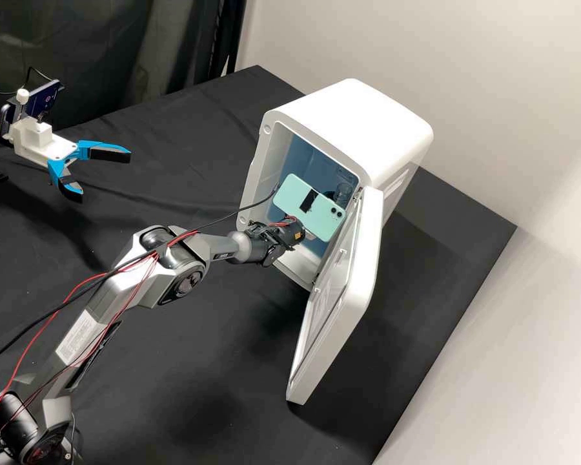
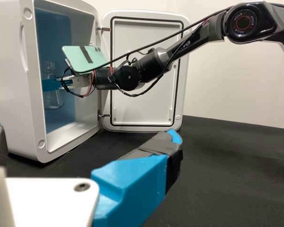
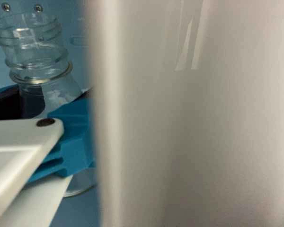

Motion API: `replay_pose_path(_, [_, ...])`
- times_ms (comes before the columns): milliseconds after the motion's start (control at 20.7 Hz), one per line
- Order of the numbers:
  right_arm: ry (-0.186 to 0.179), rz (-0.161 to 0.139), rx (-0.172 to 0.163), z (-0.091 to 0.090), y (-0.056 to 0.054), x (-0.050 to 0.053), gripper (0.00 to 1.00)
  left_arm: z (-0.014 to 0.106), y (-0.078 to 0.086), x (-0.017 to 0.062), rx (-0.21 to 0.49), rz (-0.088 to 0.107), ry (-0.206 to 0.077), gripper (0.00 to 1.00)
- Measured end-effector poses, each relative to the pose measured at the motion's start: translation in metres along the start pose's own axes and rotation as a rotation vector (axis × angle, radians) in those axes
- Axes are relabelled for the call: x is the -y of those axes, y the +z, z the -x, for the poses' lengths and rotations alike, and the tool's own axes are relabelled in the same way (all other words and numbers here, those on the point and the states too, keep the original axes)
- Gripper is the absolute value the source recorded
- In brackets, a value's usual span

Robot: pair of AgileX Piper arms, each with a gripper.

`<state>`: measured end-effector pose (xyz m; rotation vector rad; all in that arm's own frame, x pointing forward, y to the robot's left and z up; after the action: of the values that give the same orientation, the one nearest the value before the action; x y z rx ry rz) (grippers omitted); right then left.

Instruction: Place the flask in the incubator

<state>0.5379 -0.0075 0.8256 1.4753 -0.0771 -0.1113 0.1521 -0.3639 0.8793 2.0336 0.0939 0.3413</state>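
One incubator (image 1: 368, 129), white with a pale blue inside, stands on the right part of the black bench (image 1: 193, 148). Its single door (image 1: 342, 297) is swung wide open on the near side. Inside the chamber is one flask (image 3: 33, 52), clear, upright, with a threaded open mouth. Whether it holds any liquid cannot be told, nor whether its base touches the chamber floor.

There are two arms, each with one claw. The right arm comes in from the near left and reaches through the door opening. The right claw (image 2: 51, 86) is inside the chamber, closed on the flask below its neck with a blue finger on either side. A mint-green phone (image 1: 310, 206) sits on that wrist just at the opening, and red and black cables (image 1: 110, 284) run along the arm.

The left claw (image 1: 104, 174) hangs above the bench at the far left, well apart from the incubator. Its two blue fingers are spread wide and hold nothing. It points toward the open chamber.
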Motion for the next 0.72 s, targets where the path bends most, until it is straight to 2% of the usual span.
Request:
replay_pose_path(193, [-0.008, 0.0, 0.007, 0.001, 0.003, 0.004, 0.0, 0.0, 0.0, 0.0001, 0.001, 0.0, -0.001, 1.0])
replay_pose_path(338, [-0.058, 0.008, 0.031, 0.006, 0.009, 0.02, 0.0, 0.0, 0.001, 0.0004, 0.007, 0.001, -0.002, 1.0])
replay_pose_path(434, [-0.094, 0.012, 0.036, 0.01, 0.008, 0.033, 0.0, 0.0, 0.001, 0.0004, 0.007, 0.001, -0.002, 1.0])
replay_pose_path(482, [-0.097, 0.013, 0.032, 0.011, 0.007, 0.036, 0.0, 0.0, 0.001, 0.0004, 0.007, 0.001, -0.002, 1.0])
replay_pose_path(723, [-0.102, 0.014, 0.028, 0.011, 0.004, 0.039, 0.0, -0.001, 0.002, 0.0007, 0.012, 0.002, -0.003, 1.0])
